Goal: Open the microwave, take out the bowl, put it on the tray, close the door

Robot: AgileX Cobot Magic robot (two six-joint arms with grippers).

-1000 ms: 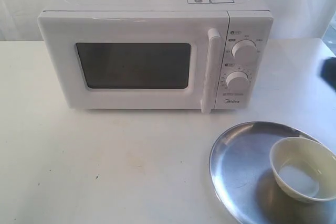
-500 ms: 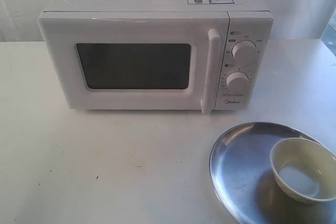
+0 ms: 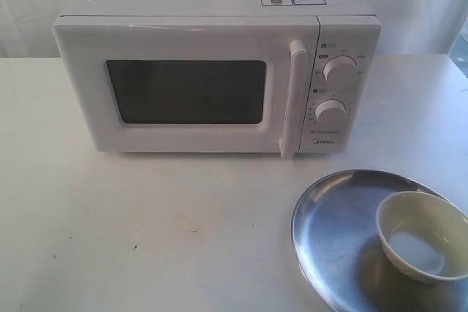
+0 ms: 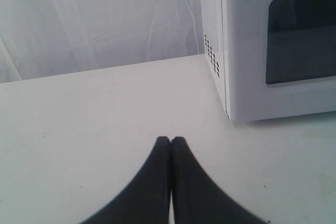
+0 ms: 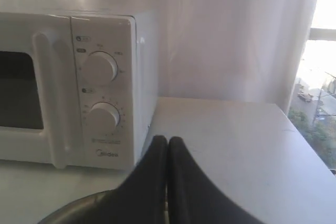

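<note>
Both left fingers (image 4: 155, 182) and right fingers (image 5: 149, 182) sit pressed together; the microwave (image 3: 183, 38) logo (image 5: 107, 153) reads "Midea".

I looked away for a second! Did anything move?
A dark shape at the exterior view's right edge, probably an arm, slid out of sight. The microwave, its shut door, the tray and the bowl on it stayed put.

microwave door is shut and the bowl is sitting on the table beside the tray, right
Not quite. The door of the microwave is shut, but the bowl sits on the tray, not on the table beside it; the exterior view shows this.
</note>
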